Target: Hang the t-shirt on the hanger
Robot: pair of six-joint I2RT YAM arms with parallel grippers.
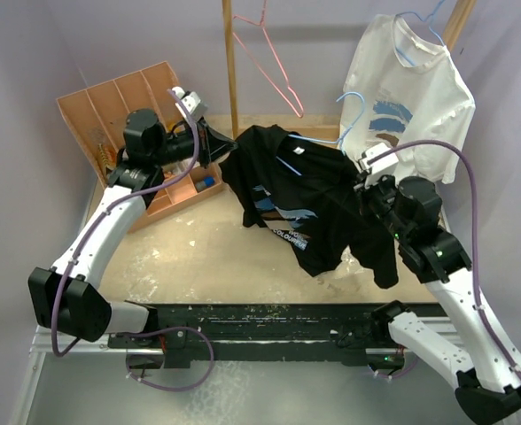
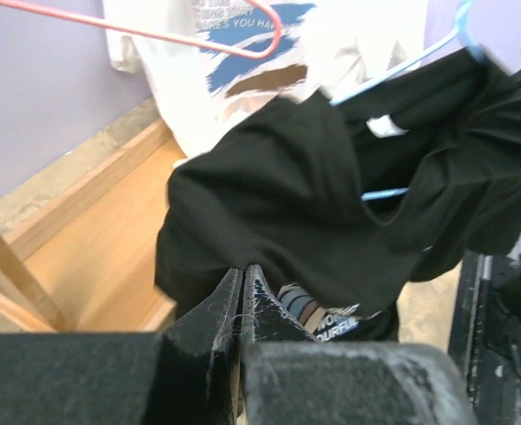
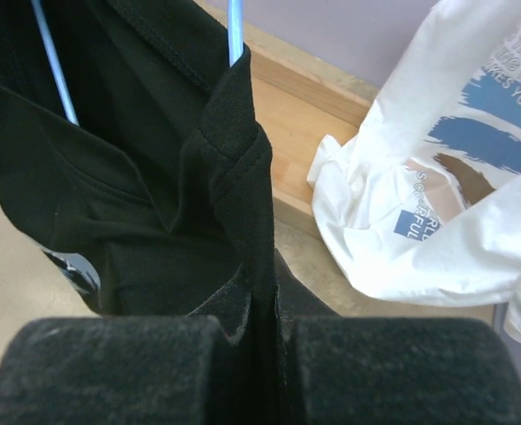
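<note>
Black t-shirt (image 1: pixel 314 199) hangs stretched above the table (image 1: pixel 198 248), one side clenched in the left fingers (image 2: pixel 209 314), the other in the right fingers (image 3: pixel 128 372), likely keeping it spread around the blue hanger (image 3: pixel 235 27) inside its collar.

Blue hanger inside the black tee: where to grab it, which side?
Likely the hanger, at its hook neck: it stands clear of the t-shirt, sticking out of the collar toward the back. Come from above, jaws across the wire. Its shoulders are under cloth. Left gripper and right gripper are both shut on the t-shirt.
</note>
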